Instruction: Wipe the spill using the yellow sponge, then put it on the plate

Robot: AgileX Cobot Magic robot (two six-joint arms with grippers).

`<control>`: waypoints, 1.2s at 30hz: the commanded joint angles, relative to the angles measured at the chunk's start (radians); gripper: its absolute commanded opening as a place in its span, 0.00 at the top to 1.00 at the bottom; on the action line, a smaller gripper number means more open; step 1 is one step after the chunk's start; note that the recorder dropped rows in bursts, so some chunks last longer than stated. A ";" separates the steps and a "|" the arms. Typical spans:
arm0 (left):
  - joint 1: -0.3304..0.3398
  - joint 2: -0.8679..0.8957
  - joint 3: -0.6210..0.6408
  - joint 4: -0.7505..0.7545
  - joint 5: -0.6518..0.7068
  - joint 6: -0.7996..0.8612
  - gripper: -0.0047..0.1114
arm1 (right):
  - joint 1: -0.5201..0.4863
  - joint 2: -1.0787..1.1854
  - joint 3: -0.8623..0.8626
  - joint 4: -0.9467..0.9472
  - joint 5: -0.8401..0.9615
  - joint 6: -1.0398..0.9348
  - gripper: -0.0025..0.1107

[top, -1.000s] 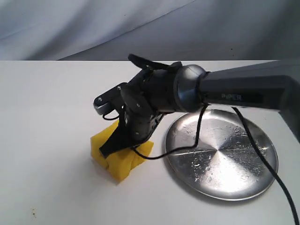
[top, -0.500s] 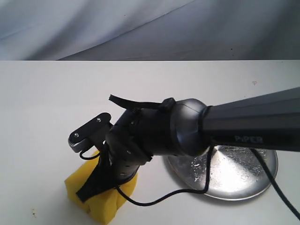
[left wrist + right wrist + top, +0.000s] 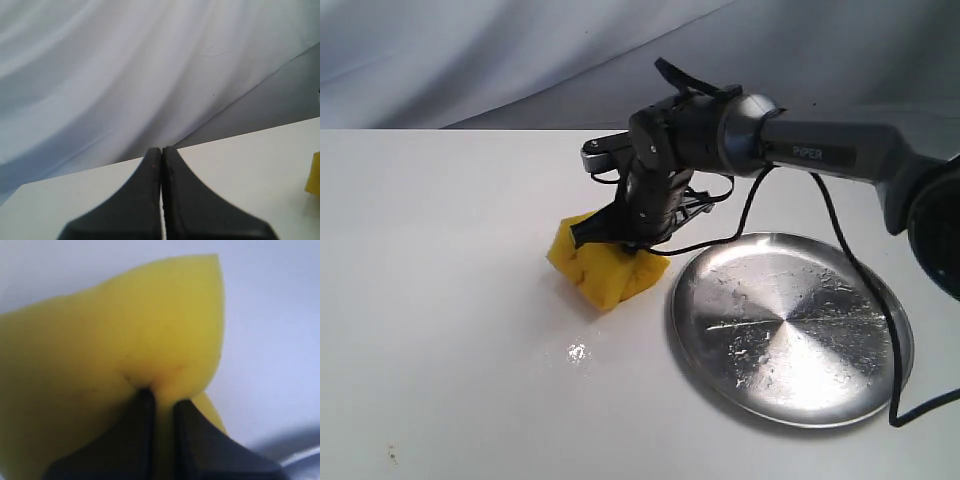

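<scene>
The yellow sponge (image 3: 605, 268) rests on the white table just left of the plate (image 3: 790, 335), a round shiny silver dish. My right gripper (image 3: 620, 238) comes down on the sponge from above and is shut on it, pinching the foam. In the right wrist view the sponge (image 3: 115, 335) fills the left and middle of the frame and bulges around the right gripper (image 3: 162, 401). The spill shows only as a small glistening wet spot (image 3: 577, 352) on the table in front of the sponge. My left gripper (image 3: 161, 150) is shut and empty, off to the side, with a sliver of the sponge (image 3: 314, 173) at the frame edge.
The right arm's black cable (image 3: 865, 330) trails across the plate's right side and curves off toward the right edge of the picture. A grey-blue cloth backdrop (image 3: 520, 60) rises behind the table's far edge. The plate's rim (image 3: 305, 467) shows near the sponge.
My right arm has drawn back from the front left with the sponge, sliding it toward the far side beside the plate's rim. A small wet spot now shows in front of the sponge.
</scene>
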 commanded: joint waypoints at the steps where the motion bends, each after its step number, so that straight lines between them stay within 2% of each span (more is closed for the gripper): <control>1: 0.002 -0.003 -0.003 -0.009 -0.005 -0.009 0.96 | -0.007 0.020 0.007 -0.019 0.171 -0.101 0.98; 16: 0.002 -0.003 -0.003 -0.009 -0.005 -0.009 0.96 | 0.338 -0.190 0.437 -0.012 -0.056 -0.109 0.98; 21: 0.002 -0.003 -0.003 -0.009 -0.005 -0.009 0.96 | 0.410 -0.217 0.489 0.022 -0.112 -0.096 0.98; 27: 0.002 -0.003 -0.003 -0.009 -0.005 -0.009 0.96 | 0.368 -0.202 0.447 0.025 -0.231 -0.082 0.98; 36: 0.002 -0.003 -0.003 -0.009 -0.005 -0.009 0.96 | 0.204 -0.050 0.146 0.023 -0.078 -0.086 0.98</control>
